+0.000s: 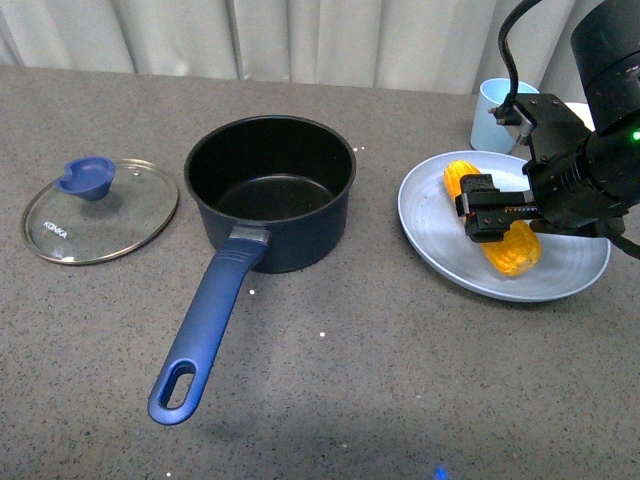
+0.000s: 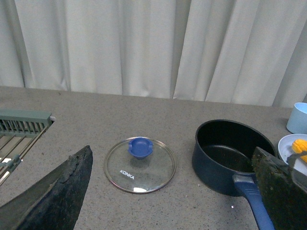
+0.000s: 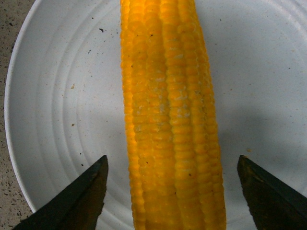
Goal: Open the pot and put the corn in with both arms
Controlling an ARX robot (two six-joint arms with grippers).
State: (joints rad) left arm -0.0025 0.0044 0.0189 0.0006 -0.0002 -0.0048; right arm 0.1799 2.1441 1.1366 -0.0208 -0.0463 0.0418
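The right tool (image 1: 487,208), released, hangs over the corn (image 3: 170,120) on the plate (image 1: 440,255) right of the open pot (image 1: 270,185), its jaws straddling the cob across its near-far long axis, so this arm is clearly nearer.

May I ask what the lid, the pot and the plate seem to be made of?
The lid looks like clear glass with a metal rim and a blue plastic knob: the table shows through. The pot seems metal with a matte dark coating. The plate looks like glazed ceramic or plastic, faintly glossy; unclear which.
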